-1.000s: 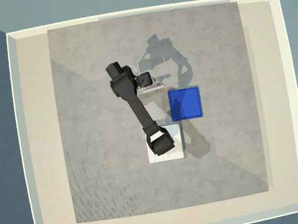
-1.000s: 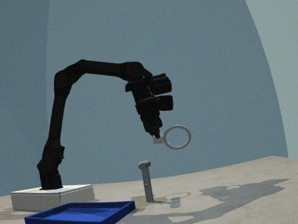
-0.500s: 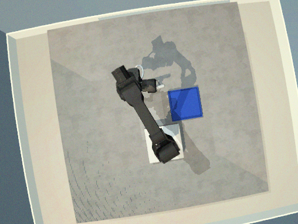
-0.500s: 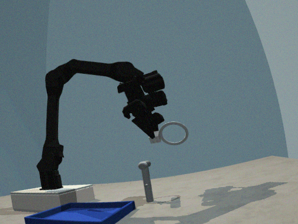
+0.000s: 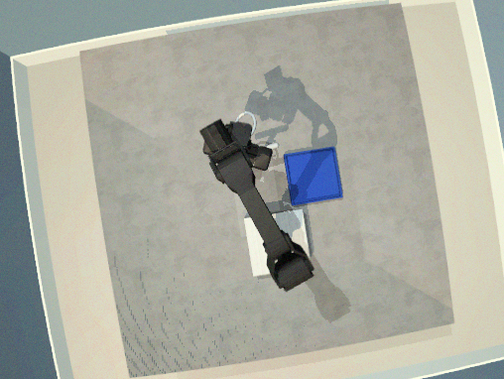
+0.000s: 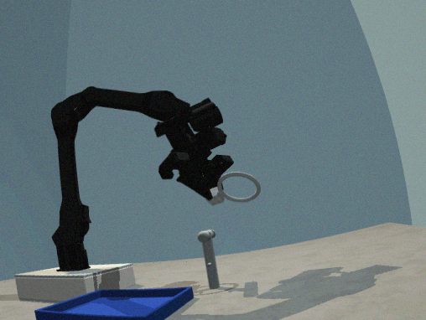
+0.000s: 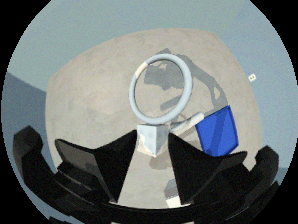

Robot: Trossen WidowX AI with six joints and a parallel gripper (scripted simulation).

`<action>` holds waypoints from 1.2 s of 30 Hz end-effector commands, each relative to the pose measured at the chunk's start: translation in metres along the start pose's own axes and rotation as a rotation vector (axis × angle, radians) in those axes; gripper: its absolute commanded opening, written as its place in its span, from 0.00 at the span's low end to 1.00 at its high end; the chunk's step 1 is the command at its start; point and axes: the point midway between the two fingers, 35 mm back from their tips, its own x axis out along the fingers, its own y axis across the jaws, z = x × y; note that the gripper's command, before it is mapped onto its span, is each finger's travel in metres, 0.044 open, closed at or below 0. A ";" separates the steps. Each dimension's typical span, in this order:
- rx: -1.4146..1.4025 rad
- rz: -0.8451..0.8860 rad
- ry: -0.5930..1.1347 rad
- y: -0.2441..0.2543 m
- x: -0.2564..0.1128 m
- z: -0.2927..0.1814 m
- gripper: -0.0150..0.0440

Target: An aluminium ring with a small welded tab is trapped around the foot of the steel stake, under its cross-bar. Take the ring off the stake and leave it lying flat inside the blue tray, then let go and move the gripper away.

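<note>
Mottled grey-beige matting covers your table (image 5: 164, 238) (image 6: 335, 260) (image 7: 80, 115), with plain blue-grey walls (image 6: 293, 105) beyond. Your black gripper (image 5: 258, 155) (image 6: 215, 193) (image 7: 152, 135) is clenched on the blocky tab (image 6: 216, 196) (image 7: 152, 139) of the smooth, pale metal ring (image 5: 255, 122) (image 6: 257, 188) (image 7: 188, 89), which hangs in the air, off the stake. That rounded steel stake (image 5: 272, 146) (image 6: 211, 264) (image 7: 189, 121) stands below, near the square, low-walled blue tray (image 5: 313, 176) (image 6: 126, 305) (image 7: 218, 132); its cross-bar seems cylindrical, though the exterior view shows it nearly end-on.

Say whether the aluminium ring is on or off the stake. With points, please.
Off: the ring (image 5: 255, 121) (image 6: 258, 184) (image 7: 189, 82) hangs in the air by its tab, clamped in the gripper (image 6: 213, 197) (image 7: 152, 135), above the stake (image 6: 210, 264).
</note>
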 end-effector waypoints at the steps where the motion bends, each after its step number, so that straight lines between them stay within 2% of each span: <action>1: 0.092 0.021 -0.022 -0.005 -0.002 0.000 0.25; 36: 0.860 0.206 -0.142 -0.050 0.002 -0.018 0.25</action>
